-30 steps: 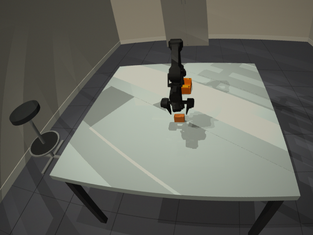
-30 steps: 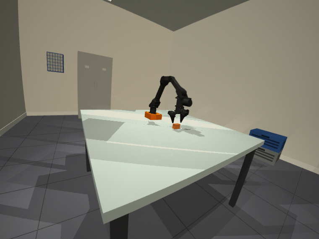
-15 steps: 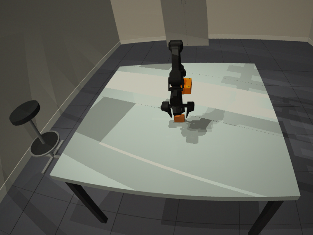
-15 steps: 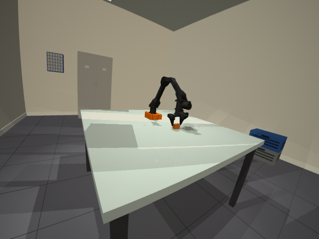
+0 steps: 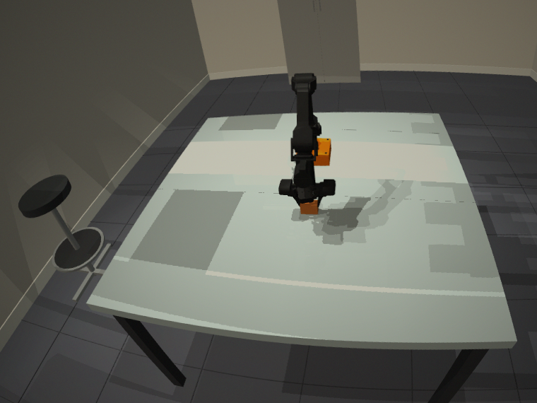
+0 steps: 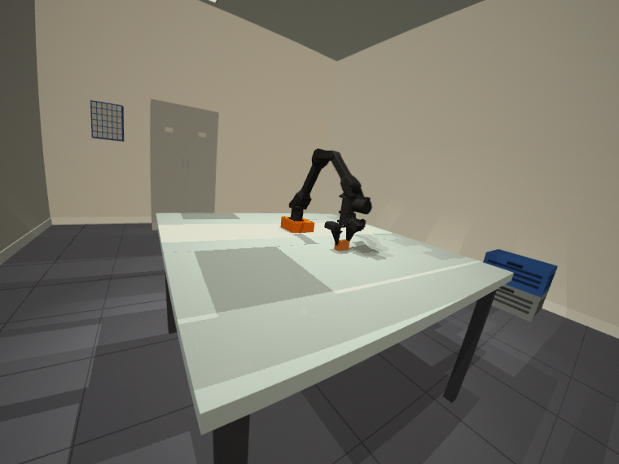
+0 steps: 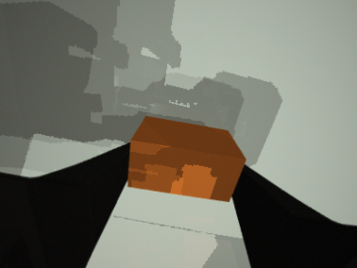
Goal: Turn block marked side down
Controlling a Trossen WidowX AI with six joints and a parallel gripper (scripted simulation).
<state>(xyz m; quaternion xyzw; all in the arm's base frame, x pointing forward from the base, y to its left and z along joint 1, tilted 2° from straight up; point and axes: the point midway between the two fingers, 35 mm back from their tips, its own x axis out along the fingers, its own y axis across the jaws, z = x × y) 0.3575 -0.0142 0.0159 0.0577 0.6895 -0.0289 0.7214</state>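
Note:
The orange block (image 5: 309,208) (image 6: 342,245) (image 7: 184,137) sits at the table surface (image 5: 268,242) (image 6: 260,344), under the arm. My gripper (image 5: 309,203) (image 6: 341,242) (image 7: 183,158) points down over it. In the wrist view one black finger meets each short end of the block, with no gap showing, so the gripper is shut on the block. The block looks level and at or very near the table. Light and shadow patches lie on its faces. I cannot make out a marked side. The fingertips are partly hidden by the block.
The arm's orange base (image 5: 323,150) (image 6: 297,225) stands behind the block. A round stool (image 5: 45,196) is beside the table at the left in the top view. Blue and grey crates (image 6: 520,272) stand on the floor at the right in the exterior view.

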